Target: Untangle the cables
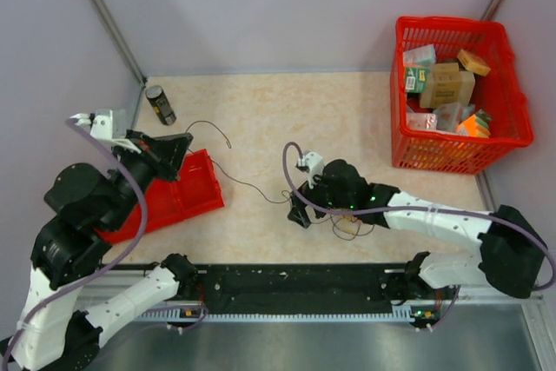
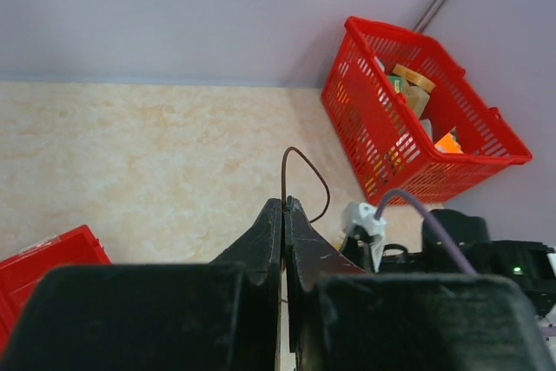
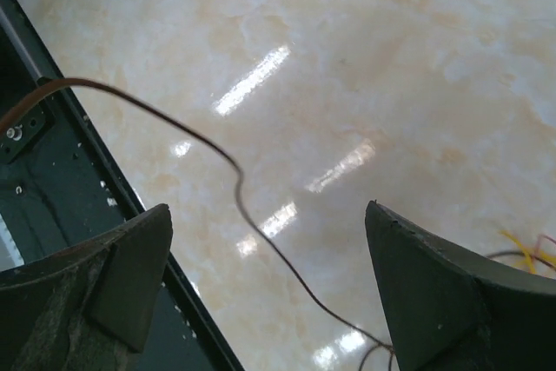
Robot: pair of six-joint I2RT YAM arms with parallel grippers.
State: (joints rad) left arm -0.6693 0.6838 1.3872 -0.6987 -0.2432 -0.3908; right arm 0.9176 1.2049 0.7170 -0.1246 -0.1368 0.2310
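Separation step: brown wire (image 2: 306, 159) is pinched in shut left fingers (image 2: 261, 241); right fingers (image 3: 417, 284) are spread wide, empty. Grasp near tangle (image 1: 347, 229) is judged needed next.

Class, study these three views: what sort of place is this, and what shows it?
Probably a robot lab test cell: two white-and-black robot arms bolted to a black rail, plain grey partition walls round a beige marbled tabletop, and props like a red plastic basket of boxes.

We are seeing bright, even overhead light; white glare streaks are gleaming on the table (image 3: 391, 58), with only soft shadows.
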